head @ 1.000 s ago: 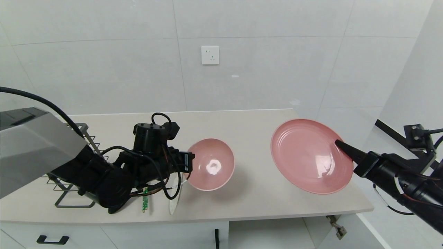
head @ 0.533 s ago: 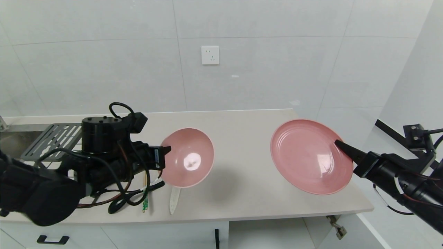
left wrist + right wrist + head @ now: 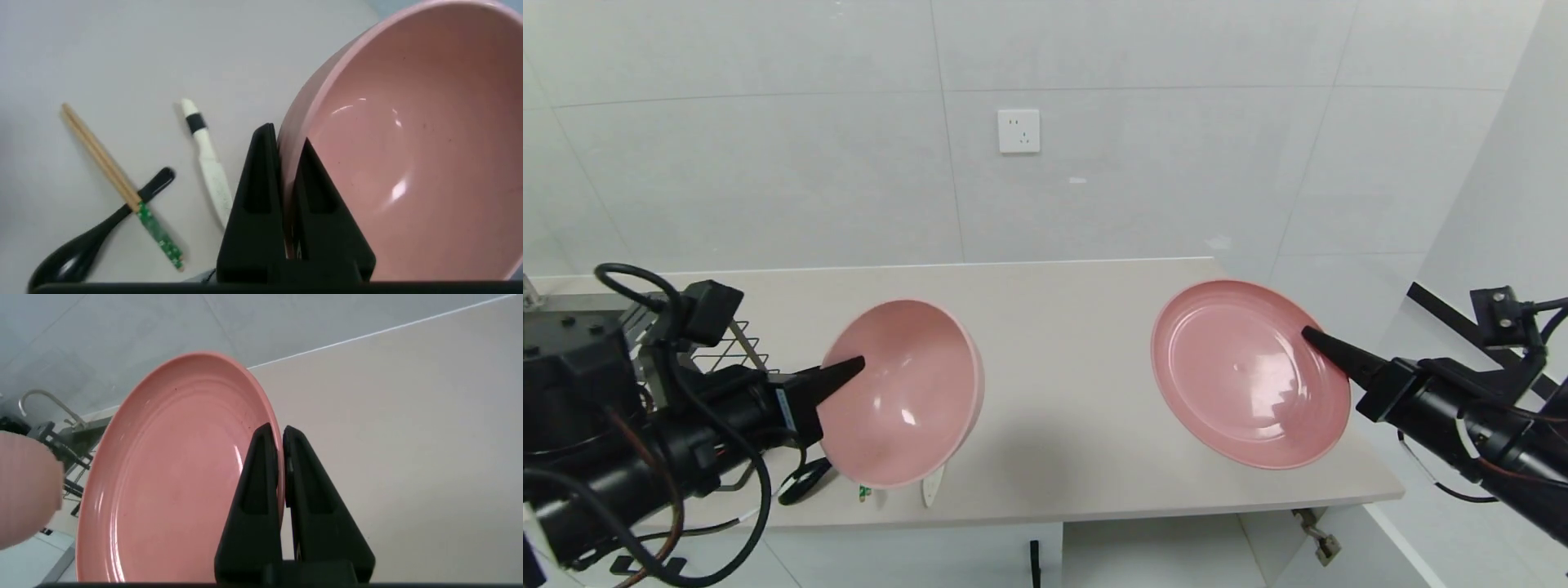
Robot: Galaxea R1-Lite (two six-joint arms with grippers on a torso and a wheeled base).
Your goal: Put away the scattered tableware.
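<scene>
My left gripper (image 3: pixel 837 377) (image 3: pixel 284 175) is shut on the rim of a pink bowl (image 3: pixel 903 392) (image 3: pixel 409 139), held tilted above the counter's left part. Over the counter's right end, my right gripper (image 3: pixel 1319 343) (image 3: pixel 273 469) is shut on the rim of a pink plate (image 3: pixel 1245 371) (image 3: pixel 163 474), also tilted. Below the bowl lie wooden chopsticks (image 3: pixel 102 159), a black spoon (image 3: pixel 90 245) and a white utensil (image 3: pixel 208 171) (image 3: pixel 934 486) on the counter.
A dark wire dish rack (image 3: pixel 731 343) stands at the counter's left, behind my left arm. The beige counter (image 3: pixel 1062 327) ends at the right near the plate. A wall socket (image 3: pixel 1018 131) sits on the tiled wall. A faucet (image 3: pixel 37 404) shows in the distance.
My left arm has carried the bowl leftward and toward the counter's front, tilting it more upright. The plate in my right gripper shifted slightly left.
</scene>
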